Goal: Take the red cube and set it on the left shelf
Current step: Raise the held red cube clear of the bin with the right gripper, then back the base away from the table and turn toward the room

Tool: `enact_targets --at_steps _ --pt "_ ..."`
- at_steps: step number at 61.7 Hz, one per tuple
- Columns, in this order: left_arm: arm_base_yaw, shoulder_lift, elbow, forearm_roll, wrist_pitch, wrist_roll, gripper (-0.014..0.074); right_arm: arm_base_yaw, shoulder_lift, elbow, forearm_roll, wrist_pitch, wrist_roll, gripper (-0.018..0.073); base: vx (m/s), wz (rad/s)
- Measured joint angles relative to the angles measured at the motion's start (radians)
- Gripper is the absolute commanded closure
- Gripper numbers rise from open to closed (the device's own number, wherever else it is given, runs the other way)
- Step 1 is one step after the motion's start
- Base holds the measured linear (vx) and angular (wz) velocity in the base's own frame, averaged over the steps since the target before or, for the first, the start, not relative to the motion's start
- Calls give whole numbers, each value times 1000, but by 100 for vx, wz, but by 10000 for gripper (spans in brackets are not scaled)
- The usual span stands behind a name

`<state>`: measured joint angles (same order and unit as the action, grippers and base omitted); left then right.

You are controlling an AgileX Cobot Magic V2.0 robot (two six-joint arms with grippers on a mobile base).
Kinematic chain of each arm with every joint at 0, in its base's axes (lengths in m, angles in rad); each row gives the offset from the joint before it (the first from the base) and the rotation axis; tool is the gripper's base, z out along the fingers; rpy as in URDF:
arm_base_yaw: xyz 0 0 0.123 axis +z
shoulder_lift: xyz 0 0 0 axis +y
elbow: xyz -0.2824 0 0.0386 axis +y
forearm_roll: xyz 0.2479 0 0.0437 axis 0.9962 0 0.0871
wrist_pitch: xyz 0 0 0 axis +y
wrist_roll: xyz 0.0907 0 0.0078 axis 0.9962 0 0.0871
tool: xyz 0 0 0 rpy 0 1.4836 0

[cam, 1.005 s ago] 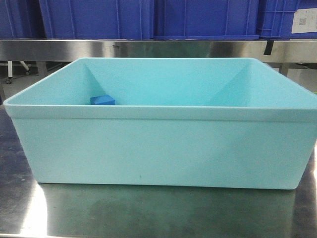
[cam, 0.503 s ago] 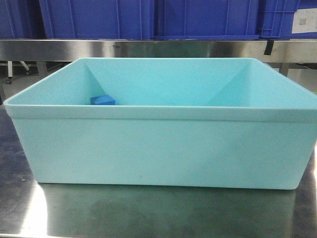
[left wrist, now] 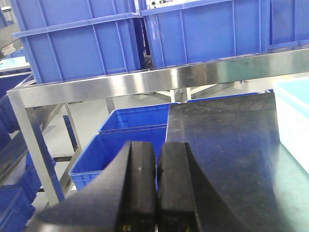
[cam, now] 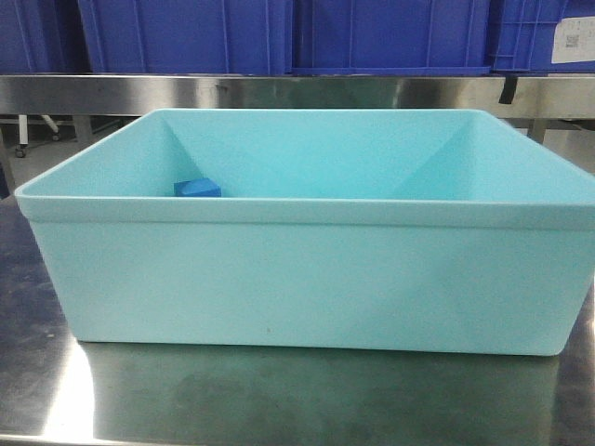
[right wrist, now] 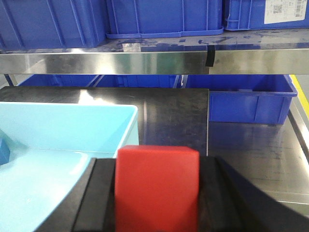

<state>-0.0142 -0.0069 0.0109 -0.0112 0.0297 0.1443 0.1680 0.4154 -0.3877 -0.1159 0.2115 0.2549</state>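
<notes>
Drift in the front view: the tub [cam: 297, 279] and blue cube [cam: 197, 188] sit slightly rightward of a second ago, so the base seems to be moving. Left wrist: left gripper [left wrist: 157, 154] pressed together, empty. Right wrist: right gripper [right wrist: 157, 208] clamps the red cube [right wrist: 157, 179], steel shelf [right wrist: 145, 60] ahead; placing not yet done.

No legible text anywhere. White label [cam: 574, 42] on blue crate [cam: 521, 37], upper right of front view and of right wrist view: dark code-like patch, print too small to read.
</notes>
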Motion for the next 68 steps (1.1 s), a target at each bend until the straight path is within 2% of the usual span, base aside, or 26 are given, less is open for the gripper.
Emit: enact_targets --at_steps 52,68 --pt "0 0 0 0 0 0 491 0 0 0 -2 0 0 502 -4 -1" --pt "0 0 0 0 0 0 491 0 0 0 -2 0 0 502 -8 27"
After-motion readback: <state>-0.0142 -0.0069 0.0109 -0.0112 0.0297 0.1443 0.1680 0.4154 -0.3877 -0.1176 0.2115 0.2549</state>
